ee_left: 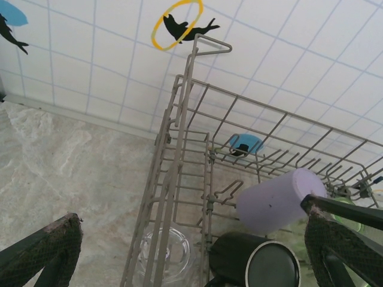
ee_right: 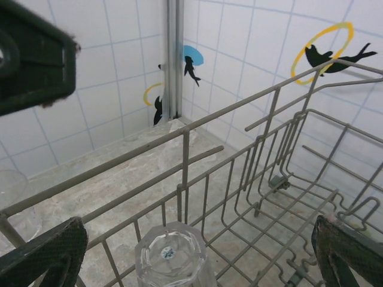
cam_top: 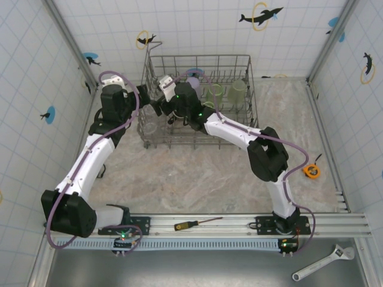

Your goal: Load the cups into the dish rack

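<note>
Hovering at the dish rack (cam_top: 227, 57), both end effectors (ee_left: 191, 245) (ee_right: 197, 251) gape wide, apparently empty.

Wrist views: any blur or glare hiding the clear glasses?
Left wrist: evenly lit, no glare; the clear glass seen through the dish rack wires is low-contrast against the marble tabletop. Right wrist: the upturned glass is sharp with small highlights; the dark shape top left is out of focus. Top external: soft shadows, no hot spots.

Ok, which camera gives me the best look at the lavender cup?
Left wrist: the lavender cup sits close and large inside the dish rack, barely covered. Top external catches a small lavender patch past the right arm. Right wrist faces a clear glass.
</note>
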Tool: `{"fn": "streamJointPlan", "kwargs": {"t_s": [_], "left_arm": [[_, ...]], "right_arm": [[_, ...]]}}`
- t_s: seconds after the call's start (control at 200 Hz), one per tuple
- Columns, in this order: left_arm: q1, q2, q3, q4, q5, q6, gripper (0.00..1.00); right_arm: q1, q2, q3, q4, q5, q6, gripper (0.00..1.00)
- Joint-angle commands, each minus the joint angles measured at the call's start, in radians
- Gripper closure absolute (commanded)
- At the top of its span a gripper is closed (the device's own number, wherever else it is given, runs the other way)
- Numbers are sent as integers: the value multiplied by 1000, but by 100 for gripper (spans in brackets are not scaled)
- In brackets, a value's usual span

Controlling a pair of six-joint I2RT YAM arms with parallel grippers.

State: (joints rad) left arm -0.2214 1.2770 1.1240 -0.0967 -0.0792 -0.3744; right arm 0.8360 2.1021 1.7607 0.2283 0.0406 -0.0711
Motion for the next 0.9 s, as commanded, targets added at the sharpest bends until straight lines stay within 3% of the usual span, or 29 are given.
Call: {"fn": "streamJointPlan", "kwargs": {"t_s": [0.0,0.4,0.896], "left_arm": [[10,-13,-13,21,-4,-14,2],[9,-13,-35,29,-98,-5,2],[8,-49,-77,35,-247,34,2]], "right_arm": [[-9,-72,-37,-40,55,-17,0],[-18,-236,-153,-181,148,14,0],[-16,-668,-593,-182,229,184,0]]}}
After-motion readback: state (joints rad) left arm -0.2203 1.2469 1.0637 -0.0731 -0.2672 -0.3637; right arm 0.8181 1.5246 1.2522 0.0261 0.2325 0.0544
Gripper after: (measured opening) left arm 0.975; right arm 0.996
